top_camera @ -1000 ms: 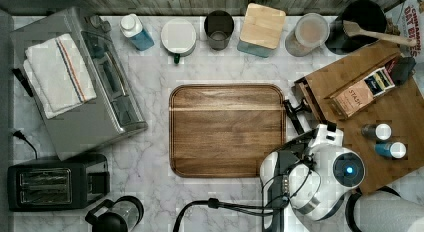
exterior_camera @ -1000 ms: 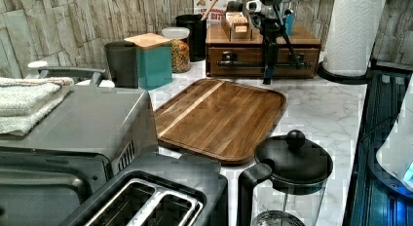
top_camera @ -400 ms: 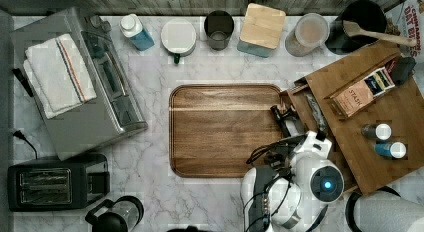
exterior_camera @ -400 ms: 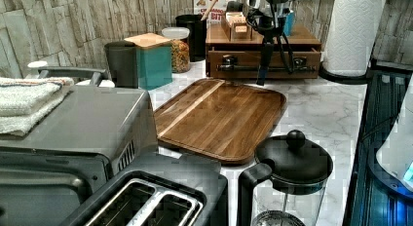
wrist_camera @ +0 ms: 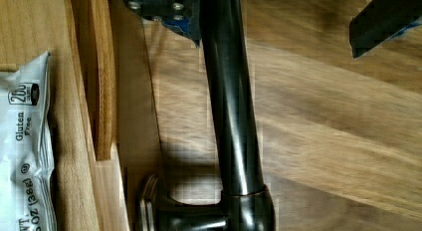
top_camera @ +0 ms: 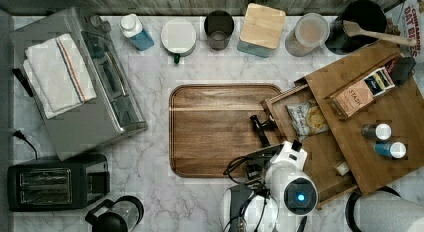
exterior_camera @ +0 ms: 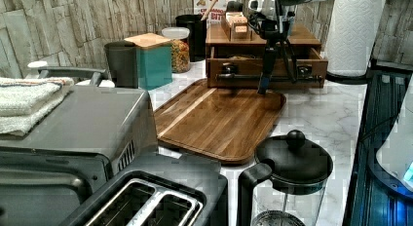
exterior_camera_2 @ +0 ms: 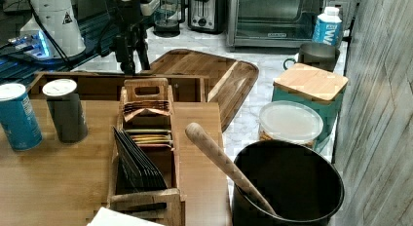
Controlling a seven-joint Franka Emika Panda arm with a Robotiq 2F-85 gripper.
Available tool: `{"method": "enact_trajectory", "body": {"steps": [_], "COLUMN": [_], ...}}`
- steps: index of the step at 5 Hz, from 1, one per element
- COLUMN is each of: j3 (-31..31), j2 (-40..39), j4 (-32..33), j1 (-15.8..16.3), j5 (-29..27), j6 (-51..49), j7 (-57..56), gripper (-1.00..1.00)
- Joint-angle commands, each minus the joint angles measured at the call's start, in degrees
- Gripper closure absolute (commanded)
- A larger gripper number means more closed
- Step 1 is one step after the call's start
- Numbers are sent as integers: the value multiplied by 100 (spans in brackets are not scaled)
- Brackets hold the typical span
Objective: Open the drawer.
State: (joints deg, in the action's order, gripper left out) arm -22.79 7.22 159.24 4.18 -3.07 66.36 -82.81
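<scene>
The drawer (top_camera: 305, 137) stood pulled out from the bamboo organizer (top_camera: 395, 117) at the top view's right, its front panel overhanging the edge of the cutting board (top_camera: 220, 129). A snack packet (top_camera: 309, 119) lay inside. The black bar handle (exterior_camera: 270, 77) ran across the front. The gripper (exterior_camera: 265, 72) hung straight down at that handle; in the wrist view the bar (wrist_camera: 231, 116) ran between its fingers (wrist_camera: 383, 22), which sat apart with a gap on one side, gripping nothing firmly. A French press stood nearer in the left view.
</scene>
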Motion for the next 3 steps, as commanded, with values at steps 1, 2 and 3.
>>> {"method": "enact_trajectory", "body": {"steps": [1,2,3], "j3": [910,1117,1169], "j2": [879,1149,1293], "j4": [621,695,667], "j1": [654,751,778], "j5": [200,62,-33], "j6": [-825,-1148,-1371], "j7": [457,813,883], "gripper": [-100,-100,-100]}}
